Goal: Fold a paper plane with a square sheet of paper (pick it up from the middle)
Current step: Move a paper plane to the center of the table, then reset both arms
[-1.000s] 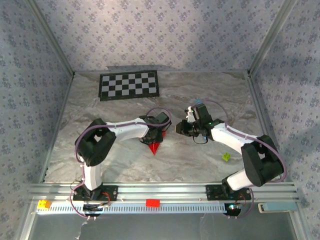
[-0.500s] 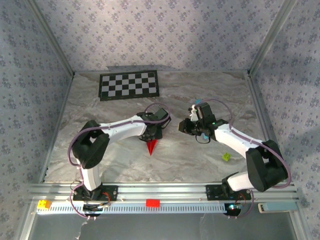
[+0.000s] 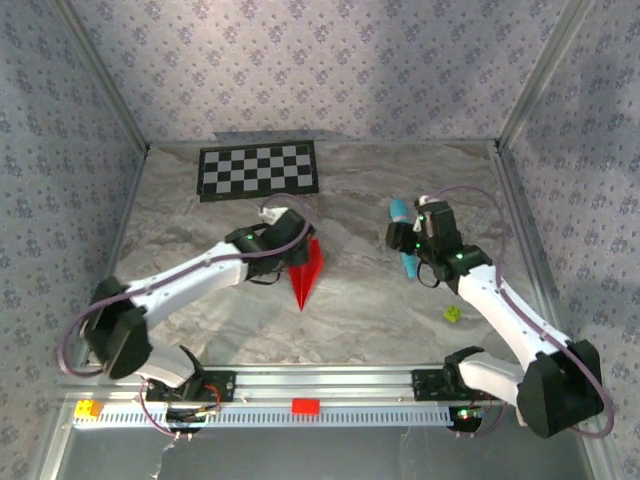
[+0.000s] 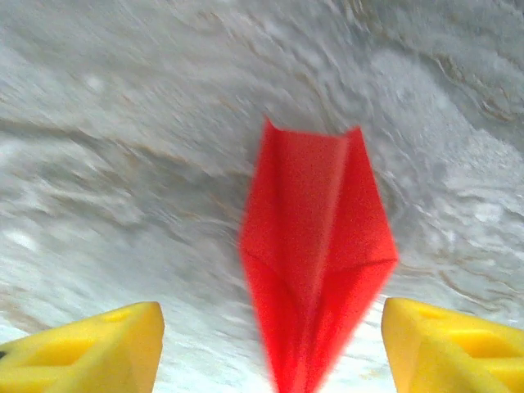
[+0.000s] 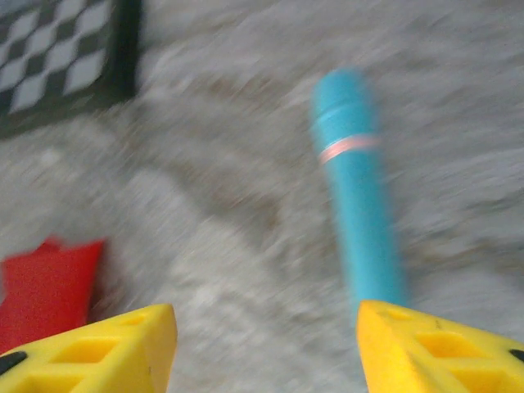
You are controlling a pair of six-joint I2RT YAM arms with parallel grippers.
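The paper plane [image 3: 305, 272] is a slim red dart lying flat on the marble table, its nose toward the near edge. My left gripper [image 3: 292, 248] is rising well above its tail, open. In the left wrist view the paper plane [image 4: 315, 246] lies between the wide-apart yellow fingertips [image 4: 90, 348], which do not touch it. My right gripper [image 3: 413, 240] stands open to the right, over the teal stick [image 3: 409, 263]. In the right wrist view the teal stick [image 5: 356, 205] lies beside the right fingertip [image 5: 442, 348], and the plane's red tail [image 5: 45, 286] shows at the left.
A black-and-white checkerboard [image 3: 260, 170] lies at the back left. A small green object [image 3: 452, 313] sits near the right arm. A red block [image 3: 305, 405] and a yellow block [image 3: 88, 408] rest on the front rail. Patterned walls close in the table.
Both grippers opened. The left one let go of the plane, which now lies flat, and its elbow swung left. The right gripper drew off to the right, over the teal stick.
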